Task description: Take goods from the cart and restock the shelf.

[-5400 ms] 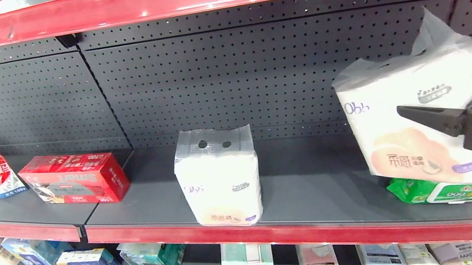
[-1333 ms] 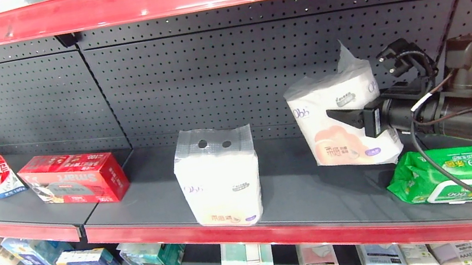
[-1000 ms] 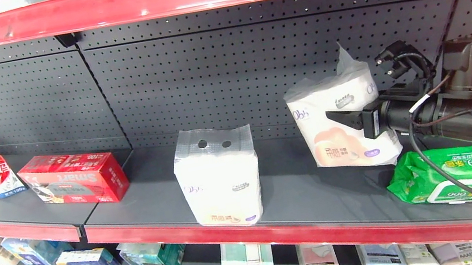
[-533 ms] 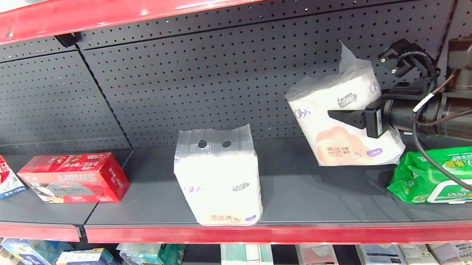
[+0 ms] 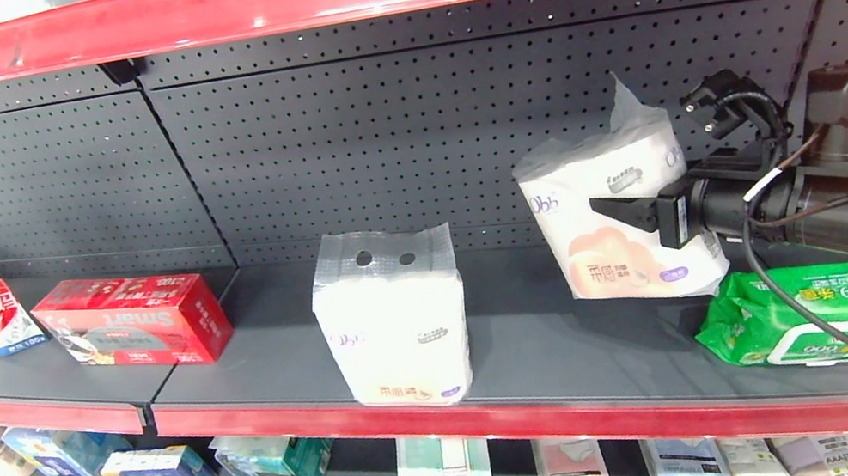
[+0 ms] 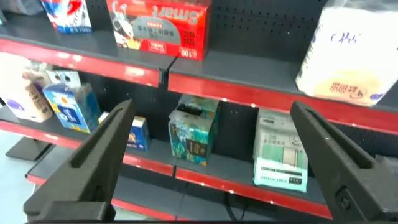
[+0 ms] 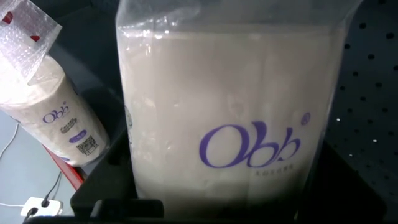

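Tissue pack (image 5: 608, 240): upright, slightly tilted, at right part of grey shelf (image 5: 547, 343), close to pegboard back (image 5: 415, 135), just behind green wipes pack (image 5: 820, 308). Pinched at its sides by right gripper (image 5: 629, 212). Second tissue pack (image 5: 395, 330) standing at shelf front, centre; red box (image 5: 133, 320) farther left. Left gripper (image 6: 211, 104): spread wide, facing lower shelves (image 6: 205, 177).

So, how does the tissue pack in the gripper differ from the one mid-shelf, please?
The gripped tissue pack leans, held by the right gripper near the pegboard; the mid-shelf tissue pack stands upright, free, at the front edge. Its top flap is flat; the gripped pack's is crumpled. Same white design.
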Robot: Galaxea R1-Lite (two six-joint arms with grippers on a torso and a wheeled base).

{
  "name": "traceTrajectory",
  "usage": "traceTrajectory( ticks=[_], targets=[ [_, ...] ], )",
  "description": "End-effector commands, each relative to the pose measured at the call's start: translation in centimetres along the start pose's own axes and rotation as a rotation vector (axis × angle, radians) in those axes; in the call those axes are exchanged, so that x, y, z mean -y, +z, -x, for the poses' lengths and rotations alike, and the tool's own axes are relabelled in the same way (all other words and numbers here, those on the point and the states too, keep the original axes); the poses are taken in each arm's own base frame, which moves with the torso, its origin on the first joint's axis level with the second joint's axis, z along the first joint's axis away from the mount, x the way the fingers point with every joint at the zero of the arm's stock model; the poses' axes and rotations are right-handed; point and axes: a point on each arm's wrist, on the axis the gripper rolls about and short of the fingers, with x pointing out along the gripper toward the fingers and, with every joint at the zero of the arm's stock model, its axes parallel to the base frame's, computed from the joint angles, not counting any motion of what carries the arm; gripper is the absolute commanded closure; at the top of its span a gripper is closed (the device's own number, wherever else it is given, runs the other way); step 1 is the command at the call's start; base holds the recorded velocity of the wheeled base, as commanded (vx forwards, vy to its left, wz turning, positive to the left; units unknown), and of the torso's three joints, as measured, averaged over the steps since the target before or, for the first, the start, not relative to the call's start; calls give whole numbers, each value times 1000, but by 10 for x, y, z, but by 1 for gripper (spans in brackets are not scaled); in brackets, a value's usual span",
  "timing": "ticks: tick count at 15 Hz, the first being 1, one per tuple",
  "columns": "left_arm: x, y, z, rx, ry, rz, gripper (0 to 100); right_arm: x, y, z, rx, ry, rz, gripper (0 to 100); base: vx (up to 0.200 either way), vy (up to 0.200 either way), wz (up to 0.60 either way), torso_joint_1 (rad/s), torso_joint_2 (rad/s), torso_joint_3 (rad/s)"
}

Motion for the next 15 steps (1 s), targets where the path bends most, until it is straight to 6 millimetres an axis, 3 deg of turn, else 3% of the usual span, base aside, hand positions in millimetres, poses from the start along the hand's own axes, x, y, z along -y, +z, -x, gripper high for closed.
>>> traceTrajectory(
  ticks=[1, 11, 15],
  targets=[
    [0, -1, 1, 9, 2, -2, 0, 0, 0, 1, 1, 0, 0, 100, 0, 0, 0, 0, 0, 0],
    [0, -1, 1, 14, 0, -2, 0, 1, 0, -2, 1, 0, 0, 100, 0, 0, 0, 0, 0, 0],
    [0, 0, 1, 14, 0, -4, 0, 1, -1, -21, -2, 18, 1, 100, 0, 0, 0, 0, 0, 0]
  ],
)
